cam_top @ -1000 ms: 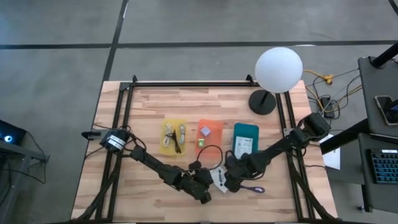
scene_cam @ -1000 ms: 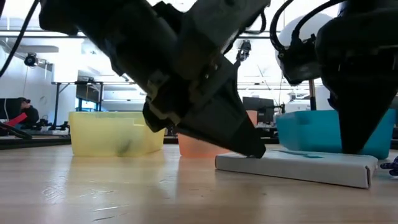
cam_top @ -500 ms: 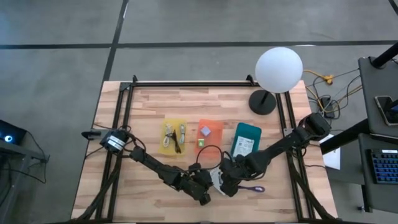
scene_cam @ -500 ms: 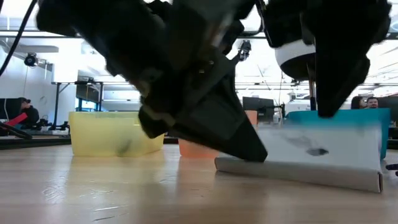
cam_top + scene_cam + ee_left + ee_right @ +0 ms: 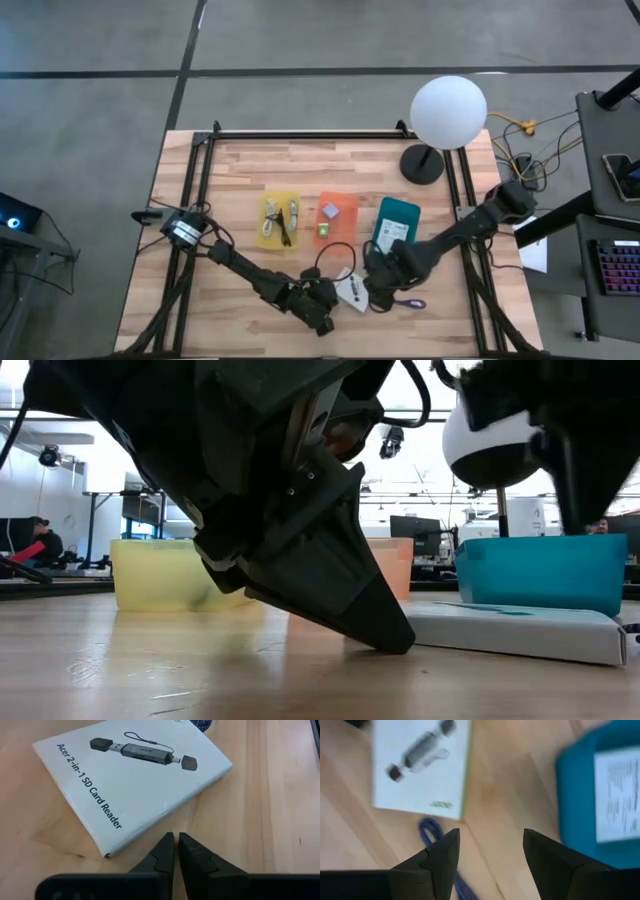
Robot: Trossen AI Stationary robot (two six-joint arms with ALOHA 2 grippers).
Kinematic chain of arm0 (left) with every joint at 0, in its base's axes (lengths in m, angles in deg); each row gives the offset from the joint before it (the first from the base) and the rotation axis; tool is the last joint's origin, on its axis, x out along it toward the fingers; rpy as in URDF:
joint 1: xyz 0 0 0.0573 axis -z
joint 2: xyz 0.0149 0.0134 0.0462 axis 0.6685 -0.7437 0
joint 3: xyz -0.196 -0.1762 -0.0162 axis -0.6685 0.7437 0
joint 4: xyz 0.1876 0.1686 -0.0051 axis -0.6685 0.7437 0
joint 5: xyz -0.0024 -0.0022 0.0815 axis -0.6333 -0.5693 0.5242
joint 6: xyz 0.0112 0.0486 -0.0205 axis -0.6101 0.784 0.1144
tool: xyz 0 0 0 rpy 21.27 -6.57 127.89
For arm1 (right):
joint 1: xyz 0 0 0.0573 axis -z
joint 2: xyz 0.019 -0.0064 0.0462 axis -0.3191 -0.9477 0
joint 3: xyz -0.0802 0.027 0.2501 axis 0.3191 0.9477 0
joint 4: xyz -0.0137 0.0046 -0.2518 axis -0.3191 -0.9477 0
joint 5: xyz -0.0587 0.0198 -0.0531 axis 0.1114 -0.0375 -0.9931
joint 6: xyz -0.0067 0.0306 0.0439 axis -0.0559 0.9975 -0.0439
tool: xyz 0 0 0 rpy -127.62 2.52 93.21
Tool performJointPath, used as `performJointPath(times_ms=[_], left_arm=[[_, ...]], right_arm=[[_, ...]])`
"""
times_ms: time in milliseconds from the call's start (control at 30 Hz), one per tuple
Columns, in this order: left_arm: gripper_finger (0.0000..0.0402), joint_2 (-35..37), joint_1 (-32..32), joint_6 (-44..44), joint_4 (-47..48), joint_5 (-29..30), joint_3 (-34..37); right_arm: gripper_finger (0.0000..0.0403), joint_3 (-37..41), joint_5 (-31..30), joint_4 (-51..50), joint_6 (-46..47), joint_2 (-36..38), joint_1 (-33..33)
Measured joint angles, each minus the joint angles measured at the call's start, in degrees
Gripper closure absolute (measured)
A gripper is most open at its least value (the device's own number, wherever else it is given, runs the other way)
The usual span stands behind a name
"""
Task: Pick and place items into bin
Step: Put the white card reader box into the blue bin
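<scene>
The flat white SD card reader box (image 5: 131, 775) lies on the wooden table (image 5: 240, 165), between both grippers. The left gripper (image 5: 174, 851) is pinched shut, empty; the right gripper (image 5: 490, 851) is half open, empty. The box should be straddled squarely across 1 edge before closing.

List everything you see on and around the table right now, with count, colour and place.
Card reader box: one, white, flat on the table between the grippers.
Yellow bin: one, left of the row, holding cables.
Orange bin: one, middle, holding small cubes.
Teal bin: one, right, holding a white packet.
Black cord loop: one, in front of the orange bin.
Purple cord: one, right of the box.
Globe lamp: one, white, back right corner.
Left gripper: jaws shut, beside the box.
Right gripper: jaws open, above the box's right edge.
</scene>
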Motion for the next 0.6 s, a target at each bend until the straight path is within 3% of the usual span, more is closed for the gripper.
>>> performJointPath(times_ms=[133, 300, 467, 600], left_arm=[[0.0391, 1.31, 0.04, 1.49, 0.84, 2.11, -0.32], [0.0391, 2.18, 0.0, 5.63, -0.89, 4.17, -2.09], [0.0388, 2.18, -0.14, 7.93, -0.87, 5.74, -2.46], [0.0359, 2.2, -0.6, 8.17, 0.15, 5.8, -2.08]], right_arm=[[0.0199, 3.85, 3.89, 3.58, 6.06, 1.31, -2.03], [0.0199, 9.33, 3.81, 15.13, 16.59, 3.04, -6.16], [0.0199, 16.01, -2.5, 25.84, 24.99, 4.5, -8.28], [0.0199, 18.42, -7.72, 28.17, 26.47, 7.36, -8.34]])
